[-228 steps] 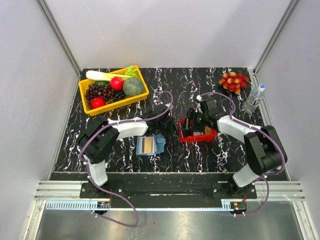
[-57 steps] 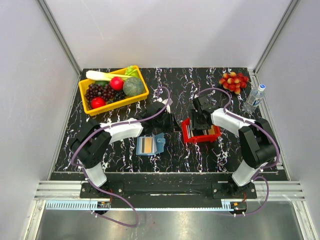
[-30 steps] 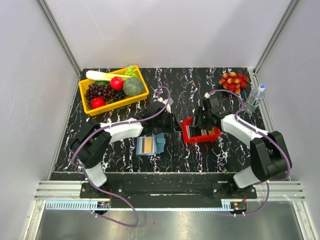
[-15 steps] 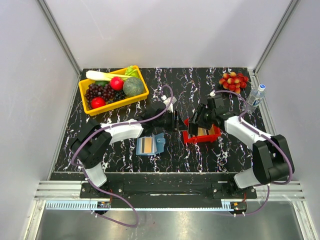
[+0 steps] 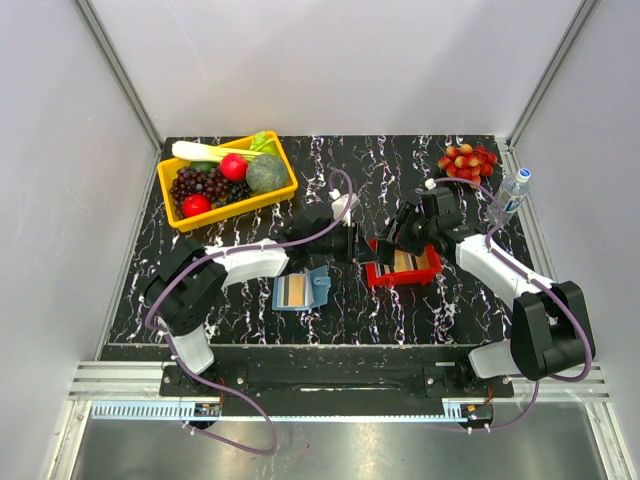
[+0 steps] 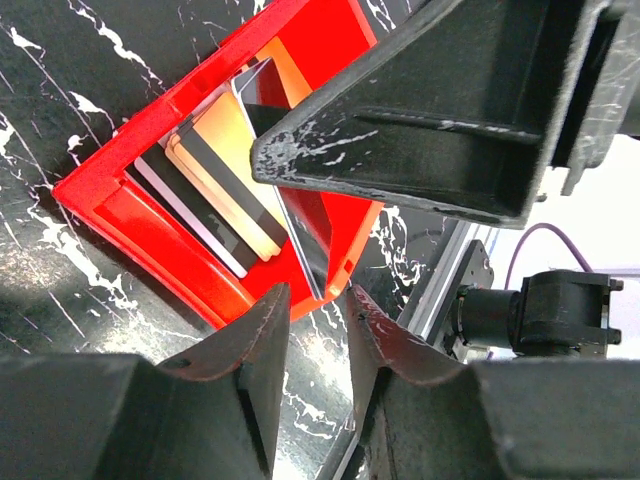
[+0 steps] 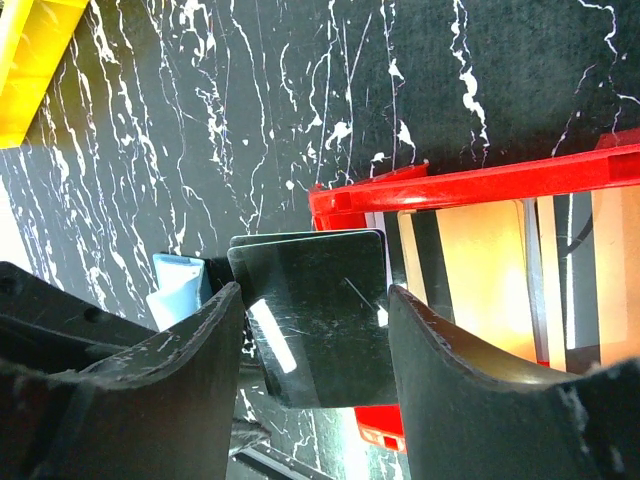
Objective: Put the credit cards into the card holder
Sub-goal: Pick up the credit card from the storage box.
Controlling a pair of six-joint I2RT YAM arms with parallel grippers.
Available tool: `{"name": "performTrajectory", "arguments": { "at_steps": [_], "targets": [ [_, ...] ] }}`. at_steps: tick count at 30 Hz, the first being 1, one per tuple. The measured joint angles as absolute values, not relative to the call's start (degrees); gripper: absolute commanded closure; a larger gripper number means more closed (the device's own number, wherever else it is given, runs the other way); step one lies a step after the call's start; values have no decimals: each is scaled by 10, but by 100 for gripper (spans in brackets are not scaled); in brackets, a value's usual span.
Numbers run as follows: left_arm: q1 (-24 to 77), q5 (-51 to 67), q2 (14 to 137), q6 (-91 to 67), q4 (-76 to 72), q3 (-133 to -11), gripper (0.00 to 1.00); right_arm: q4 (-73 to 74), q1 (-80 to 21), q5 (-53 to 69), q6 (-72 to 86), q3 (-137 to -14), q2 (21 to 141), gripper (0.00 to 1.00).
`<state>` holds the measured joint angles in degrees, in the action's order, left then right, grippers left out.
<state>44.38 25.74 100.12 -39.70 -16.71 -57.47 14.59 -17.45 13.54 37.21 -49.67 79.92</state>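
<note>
My right gripper [image 7: 315, 291] is shut on a dark grey credit card [image 7: 320, 320], held by its two side edges above the left end of the red tray [image 7: 480, 180]. Several tan and orange credit cards [image 7: 480, 270] lie in that tray. In the left wrist view the held card [image 6: 312, 240] hangs edge-on, its lower corner just beyond my left gripper [image 6: 317, 298]. The left jaws stand a narrow gap apart with only table showing between them. The blue card holder [image 5: 298, 290] lies open to the left of the tray [image 5: 378, 275], a tan card in it.
A yellow basket [image 5: 228, 180] of fruit and vegetables stands at the back left. A cluster of red berries [image 5: 467, 162] and a water bottle [image 5: 510, 195] sit at the back right. Both grippers [image 5: 352, 240] meet closely at the tray's left end.
My left gripper has slid right, up to the tray's left end. The right wrist has shifted right and back while its fingers stay over the tray.
</note>
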Motion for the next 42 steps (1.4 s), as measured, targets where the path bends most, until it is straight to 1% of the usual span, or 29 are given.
{"name": "performTrajectory", "arguments": {
  "at_steps": [2,11,14,21,29,42],
  "targets": [
    [443,259,1006,-396,-169,-575,72,146,-175,138,372,-497,799,41],
    [429,270,1017,-395,-183,-575,81,146,-175,146,372,-497,799,41],
    [426,276,1020,-395,-192,-575,82,146,-175,146,372,-497,799,41],
    [424,295,1028,-395,-207,-575,80,146,-174,146,372,-497,799,41],
    [423,298,1033,-395,-206,-575,87,147,-173,146,371,-496,799,41],
    [423,298,1033,-389,-199,-575,87,147,-173,147,372,-497,799,41]
  ]
}}
